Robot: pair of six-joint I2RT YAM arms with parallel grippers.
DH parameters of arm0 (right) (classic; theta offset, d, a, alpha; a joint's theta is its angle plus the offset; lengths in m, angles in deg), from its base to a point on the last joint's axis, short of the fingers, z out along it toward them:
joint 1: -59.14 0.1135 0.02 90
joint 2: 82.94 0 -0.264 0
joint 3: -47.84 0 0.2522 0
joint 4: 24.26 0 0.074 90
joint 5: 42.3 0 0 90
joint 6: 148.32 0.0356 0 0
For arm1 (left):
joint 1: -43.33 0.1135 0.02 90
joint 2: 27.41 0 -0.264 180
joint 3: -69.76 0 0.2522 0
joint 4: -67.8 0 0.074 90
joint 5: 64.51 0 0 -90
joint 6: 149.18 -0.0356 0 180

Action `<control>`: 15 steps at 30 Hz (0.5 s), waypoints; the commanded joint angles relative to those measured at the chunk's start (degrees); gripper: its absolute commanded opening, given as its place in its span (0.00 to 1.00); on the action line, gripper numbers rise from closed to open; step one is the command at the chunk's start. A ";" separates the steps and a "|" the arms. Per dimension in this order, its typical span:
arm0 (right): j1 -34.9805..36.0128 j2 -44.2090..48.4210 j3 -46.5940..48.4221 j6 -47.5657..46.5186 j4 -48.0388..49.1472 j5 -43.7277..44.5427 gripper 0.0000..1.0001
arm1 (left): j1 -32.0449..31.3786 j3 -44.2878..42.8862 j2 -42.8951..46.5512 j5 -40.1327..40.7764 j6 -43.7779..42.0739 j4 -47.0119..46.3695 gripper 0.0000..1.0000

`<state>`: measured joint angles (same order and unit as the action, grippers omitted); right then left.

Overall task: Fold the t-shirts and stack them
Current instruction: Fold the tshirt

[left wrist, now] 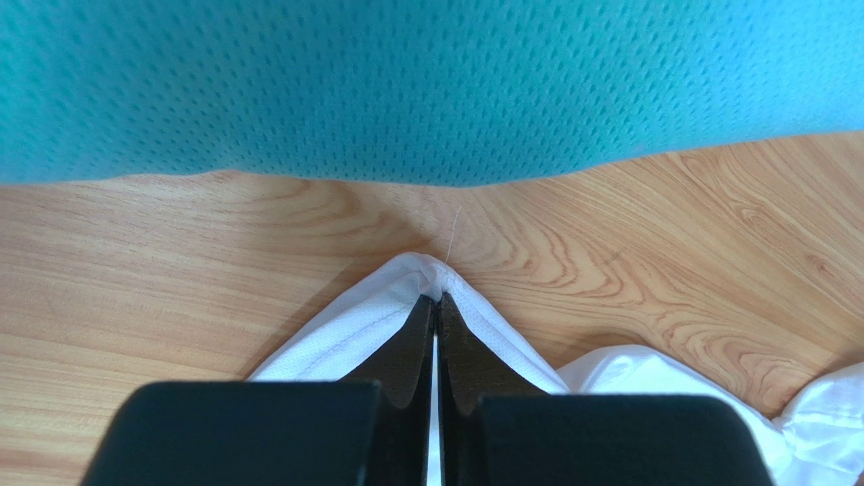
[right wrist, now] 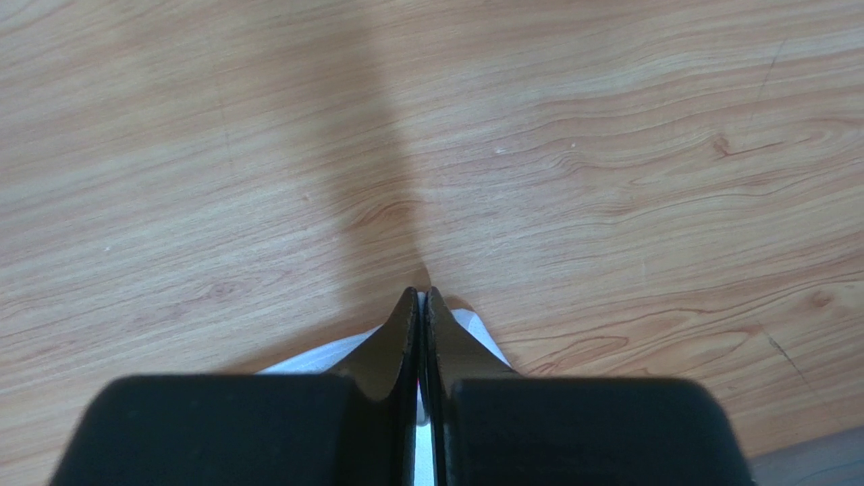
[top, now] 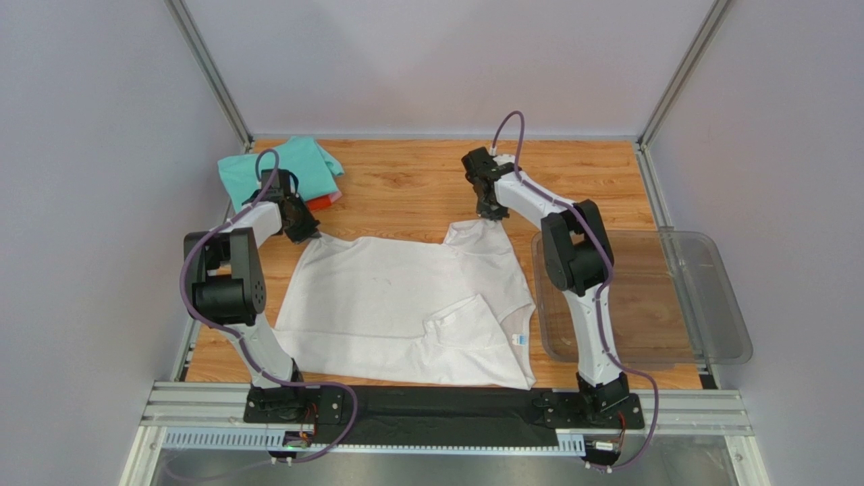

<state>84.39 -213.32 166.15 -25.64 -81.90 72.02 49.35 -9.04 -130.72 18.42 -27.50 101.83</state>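
Observation:
A white t-shirt (top: 406,304) lies spread on the wooden table, its lower part folded up, a small blue label (top: 518,339) at its right edge. My left gripper (top: 302,231) is shut on the shirt's far left corner (left wrist: 431,278). My right gripper (top: 493,215) is shut on the shirt's far right corner (right wrist: 472,329). A folded teal shirt (top: 279,167) lies at the far left on top of pink and orange-red cloth (top: 322,199). The teal shirt fills the top of the left wrist view (left wrist: 426,81).
A clear plastic bin (top: 700,304) stands at the right of the table, under my right arm. Bare wooden table (top: 406,182) lies beyond the white shirt. Grey walls close in the far side and both sides.

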 commanded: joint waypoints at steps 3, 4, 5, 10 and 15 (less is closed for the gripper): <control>1.28 3.56 -1.81 -2.62 -1.39 1.08 0.00 | 0.39 0.52 0.39 -1.54 0.31 -1.55 0.00; 1.55 4.69 -2.07 -2.98 -1.12 1.26 0.00 | 0.39 1.05 1.00 -1.63 0.31 -1.81 0.00; 2.07 5.40 -2.59 -3.59 -0.51 1.26 0.00 | 0.39 1.31 1.35 -1.54 0.22 -1.90 0.00; 3.74 12.07 -10.13 -3.60 2.74 1.00 0.00 | 0.48 3.15 4.25 0.12 -0.13 -1.73 0.00; 5.59 17.96 -17.09 -3.60 4.85 1.52 0.00 | 0.39 5.09 7.06 -0.05 -0.04 -2.60 0.00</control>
<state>89.05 -200.65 151.29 -28.41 -79.93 72.30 49.42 -4.36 -127.59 18.44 -27.46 101.29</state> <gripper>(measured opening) 0.010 0.006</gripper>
